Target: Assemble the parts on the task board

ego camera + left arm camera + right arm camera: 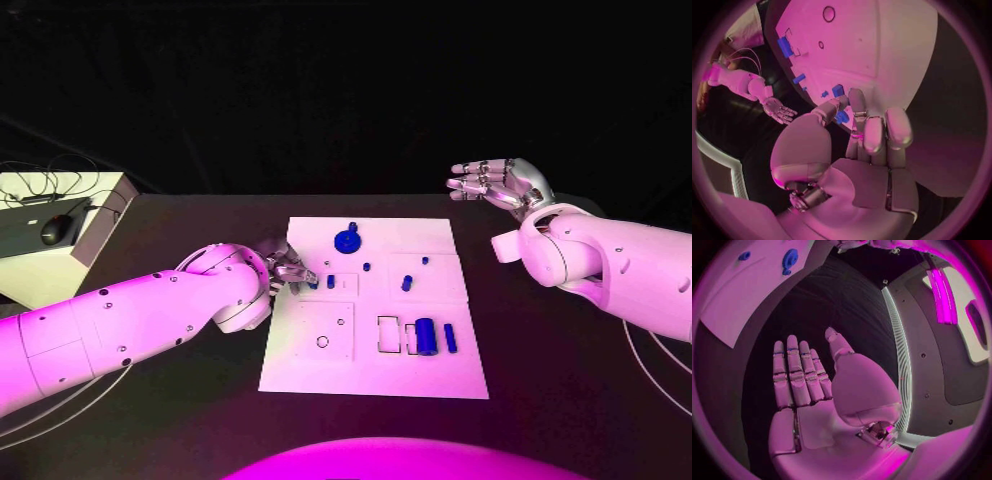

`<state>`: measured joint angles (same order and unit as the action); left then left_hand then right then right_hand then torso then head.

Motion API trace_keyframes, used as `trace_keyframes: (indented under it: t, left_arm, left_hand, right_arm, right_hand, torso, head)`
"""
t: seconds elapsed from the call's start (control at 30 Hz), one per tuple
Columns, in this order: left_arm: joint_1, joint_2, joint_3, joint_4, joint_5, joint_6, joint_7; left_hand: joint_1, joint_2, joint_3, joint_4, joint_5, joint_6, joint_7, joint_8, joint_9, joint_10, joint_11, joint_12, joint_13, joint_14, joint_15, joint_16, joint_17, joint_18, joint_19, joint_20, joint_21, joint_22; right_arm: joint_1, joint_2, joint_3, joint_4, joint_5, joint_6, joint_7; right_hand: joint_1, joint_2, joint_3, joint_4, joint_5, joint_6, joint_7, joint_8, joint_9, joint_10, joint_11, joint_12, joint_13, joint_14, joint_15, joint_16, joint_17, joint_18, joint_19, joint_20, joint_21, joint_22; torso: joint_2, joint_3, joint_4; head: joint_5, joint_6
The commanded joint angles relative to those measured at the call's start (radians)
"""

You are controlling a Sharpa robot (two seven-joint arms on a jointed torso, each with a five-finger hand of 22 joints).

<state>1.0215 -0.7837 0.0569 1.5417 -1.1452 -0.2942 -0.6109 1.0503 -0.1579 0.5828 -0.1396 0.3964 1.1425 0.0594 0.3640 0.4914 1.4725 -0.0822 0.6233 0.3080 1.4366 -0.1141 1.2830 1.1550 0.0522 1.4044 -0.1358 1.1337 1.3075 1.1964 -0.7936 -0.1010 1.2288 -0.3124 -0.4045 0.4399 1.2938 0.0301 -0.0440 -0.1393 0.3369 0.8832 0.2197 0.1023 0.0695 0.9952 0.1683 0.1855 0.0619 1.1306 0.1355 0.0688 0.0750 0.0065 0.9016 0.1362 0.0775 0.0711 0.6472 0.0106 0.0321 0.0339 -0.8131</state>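
Observation:
The white task board [378,372] lies mid-table. A blue gear [348,240] stands near its far edge, several small blue parts [407,282] sit across its middle, and a blue cylinder [426,335] with a slim blue bar [450,338] lies near the front. My left hand [289,268] hovers at the board's left edge, fingers curled. In the left wrist view its thumb and a finger pinch a small blue part [842,116] just over the board [886,45]. My right hand [498,183] hovers off the board's far right corner, palm flat and empty [804,390]. The gear [789,260] lies to its left.
A beige box [58,235] carrying a black device and cables stands at the table's back left corner. Bare black table surrounds the board on its right and front sides.

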Motion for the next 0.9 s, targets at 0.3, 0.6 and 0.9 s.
trace_keyframes:
  t: [0.3, 0.6, 0.9]
  left_arm:
    - [-0.003, -0.016, -0.001, 0.012, -0.034, -0.004, -0.004]
    - [-0.003, -0.012, -0.001, 0.011, -0.033, -0.013, -0.004]
    - [-0.004, -0.015, -0.001, 0.023, -0.027, -0.044, 0.008]
  left_hand:
    - [0.022, 0.026, 0.022, -0.013, 0.005, 0.100, -0.098, 0.015, 0.125, 0.042, -0.010, 0.004, -0.003, 0.002, -0.006, 0.005, 0.000, -0.010, 0.000, -0.004, 0.006, 0.017]
    - [0.020, 0.026, 0.025, -0.013, 0.005, 0.100, -0.098, 0.016, 0.126, 0.042, -0.011, 0.006, -0.004, 0.002, -0.007, 0.006, 0.000, -0.010, 0.000, -0.004, 0.006, 0.017]
    - [0.018, 0.027, 0.028, -0.015, 0.005, 0.099, -0.098, 0.017, 0.127, 0.042, -0.011, 0.006, -0.006, 0.002, -0.007, 0.007, 0.001, -0.010, 0.000, -0.004, 0.007, 0.017]
  right_arm:
    - [0.000, 0.000, 0.001, 0.000, -0.005, 0.012, 0.007]
    - [0.000, -0.001, 0.001, 0.000, -0.005, 0.013, 0.007]
    - [0.000, -0.001, 0.001, 0.000, -0.005, 0.013, 0.008]
  right_hand:
    - [-0.004, 0.003, 0.003, 0.001, 0.005, -0.002, 0.006, -0.004, 0.000, -0.002, 0.000, -0.001, -0.002, -0.004, 0.001, -0.004, -0.001, -0.006, -0.009, 0.002, -0.002, 0.000]
    - [-0.004, 0.003, 0.003, 0.001, 0.005, -0.002, 0.006, -0.004, 0.000, -0.002, 0.000, -0.001, -0.002, -0.004, 0.001, -0.004, -0.001, -0.006, -0.009, 0.002, -0.002, 0.000]
    - [-0.004, 0.003, 0.003, 0.001, 0.005, -0.002, 0.006, -0.004, 0.000, -0.002, 0.000, -0.001, -0.002, -0.004, 0.001, -0.004, -0.001, -0.006, -0.009, 0.002, -0.002, 0.000]
  torso:
    - [0.000, 0.0005, -0.0002]
    - [0.000, 0.0005, -0.0007]
    - [0.000, 0.0005, -0.0005]
  head:
    - [0.000, -0.002]
    - [0.001, -0.002]
    - [0.001, -0.002]
